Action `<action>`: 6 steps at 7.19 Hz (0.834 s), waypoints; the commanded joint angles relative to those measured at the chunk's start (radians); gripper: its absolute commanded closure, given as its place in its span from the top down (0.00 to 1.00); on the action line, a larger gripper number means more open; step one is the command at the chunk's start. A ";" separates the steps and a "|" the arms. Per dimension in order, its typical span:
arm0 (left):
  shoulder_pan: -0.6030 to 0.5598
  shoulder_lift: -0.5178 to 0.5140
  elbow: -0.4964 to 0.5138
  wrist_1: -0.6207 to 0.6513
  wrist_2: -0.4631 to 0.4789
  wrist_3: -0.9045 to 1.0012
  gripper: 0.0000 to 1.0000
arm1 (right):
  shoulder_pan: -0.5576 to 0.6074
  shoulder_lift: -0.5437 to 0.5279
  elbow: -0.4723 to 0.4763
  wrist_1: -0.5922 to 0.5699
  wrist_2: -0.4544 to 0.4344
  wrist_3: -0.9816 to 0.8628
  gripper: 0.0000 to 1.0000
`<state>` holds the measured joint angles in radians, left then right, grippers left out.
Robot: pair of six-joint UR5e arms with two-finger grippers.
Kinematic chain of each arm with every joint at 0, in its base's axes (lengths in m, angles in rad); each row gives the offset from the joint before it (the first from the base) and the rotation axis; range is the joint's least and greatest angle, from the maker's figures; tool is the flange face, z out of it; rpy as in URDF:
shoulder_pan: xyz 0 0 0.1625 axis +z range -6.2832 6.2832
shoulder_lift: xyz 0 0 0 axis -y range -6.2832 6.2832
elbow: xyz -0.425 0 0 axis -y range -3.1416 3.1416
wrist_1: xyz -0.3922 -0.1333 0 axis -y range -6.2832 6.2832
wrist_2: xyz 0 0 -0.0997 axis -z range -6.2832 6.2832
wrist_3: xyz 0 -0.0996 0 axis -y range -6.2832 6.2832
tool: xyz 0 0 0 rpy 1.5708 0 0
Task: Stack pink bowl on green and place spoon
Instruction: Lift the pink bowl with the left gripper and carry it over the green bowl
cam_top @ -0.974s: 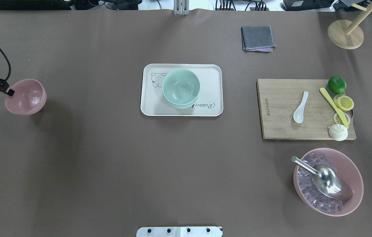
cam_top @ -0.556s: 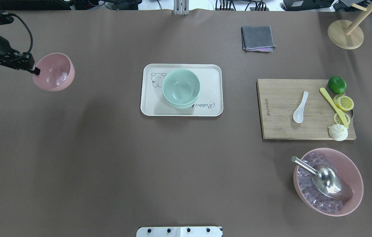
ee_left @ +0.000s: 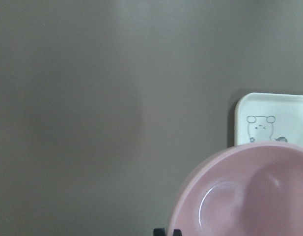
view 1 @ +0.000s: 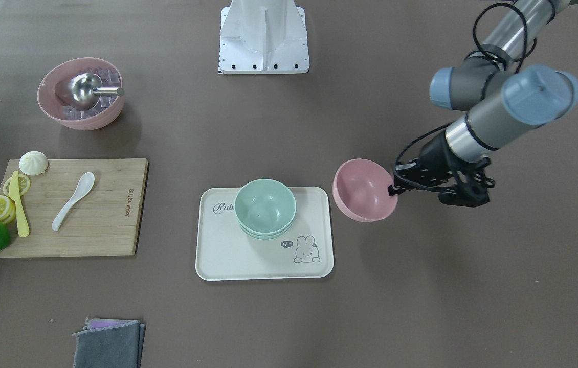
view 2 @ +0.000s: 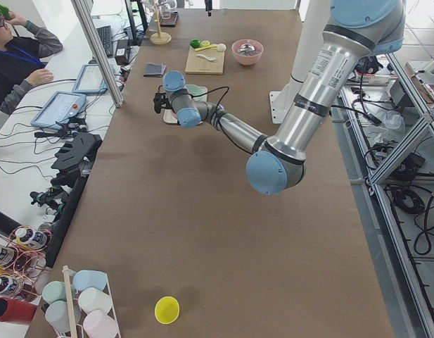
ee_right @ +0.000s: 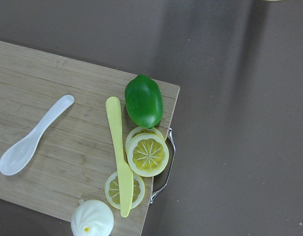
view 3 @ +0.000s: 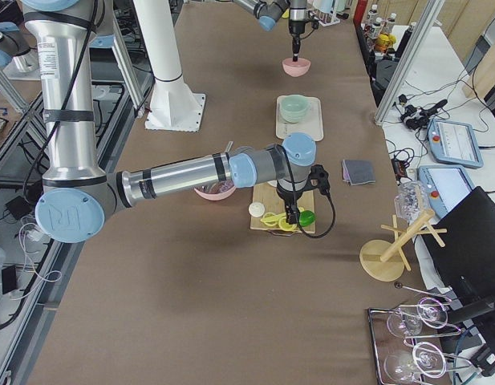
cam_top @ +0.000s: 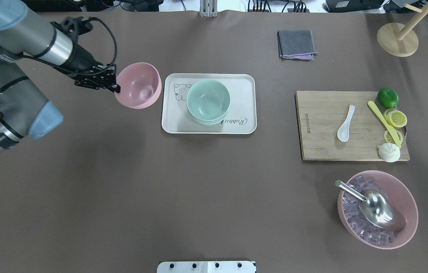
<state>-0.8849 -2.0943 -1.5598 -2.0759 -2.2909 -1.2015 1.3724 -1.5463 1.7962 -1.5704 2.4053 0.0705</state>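
Observation:
My left gripper (cam_top: 117,88) is shut on the near-left rim of the empty pink bowl (cam_top: 140,85) and holds it just left of the white tray (cam_top: 244,81). It shows the other way round in the front view, gripper (view 1: 391,190) right of the bowl and bowl (view 1: 363,190) right of the tray. A stack of green bowls (cam_top: 208,100) sits on the tray. The white spoon (cam_top: 345,124) lies on the wooden cutting board (cam_top: 324,148). My right gripper (view 3: 294,216) hangs over the board's far right end; it is open. The left wrist view shows the bowl (ee_left: 249,196) and a tray corner (ee_left: 274,118).
On the board lie a yellow knife (cam_top: 383,123), lemon slices (cam_top: 395,118), a lime (cam_top: 387,97) and a bun (cam_top: 389,152). A larger pink bowl of ice with a metal scoop (cam_top: 377,208) stands front right. A grey cloth (cam_top: 296,44) and a wooden stand (cam_top: 397,39) are at the back.
My left arm has carried the pink bowl to the right, from the table's far left edge to just beside the tray. Nothing else has moved.

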 commanded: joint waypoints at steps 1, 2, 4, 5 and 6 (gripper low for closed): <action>0.111 -0.143 -0.005 0.157 0.140 -0.090 0.00 | -0.001 0.000 0.000 0.000 0.000 0.000 1.00; 0.132 -0.197 0.001 0.231 0.166 -0.092 0.00 | -0.001 0.003 0.000 0.000 0.000 0.000 1.00; 0.135 -0.237 0.042 0.234 0.211 -0.145 0.00 | -0.001 0.003 0.003 0.000 0.000 0.002 1.00; 0.171 -0.259 0.078 0.234 0.249 -0.156 0.00 | -0.001 0.002 0.006 0.001 0.000 0.003 1.00; 0.194 -0.271 0.092 0.232 0.301 -0.179 0.00 | -0.001 0.002 0.006 0.000 0.000 0.003 1.00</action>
<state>-0.7196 -2.3442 -1.4941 -1.8442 -2.0456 -1.3539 1.3714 -1.5442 1.8011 -1.5699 2.4053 0.0731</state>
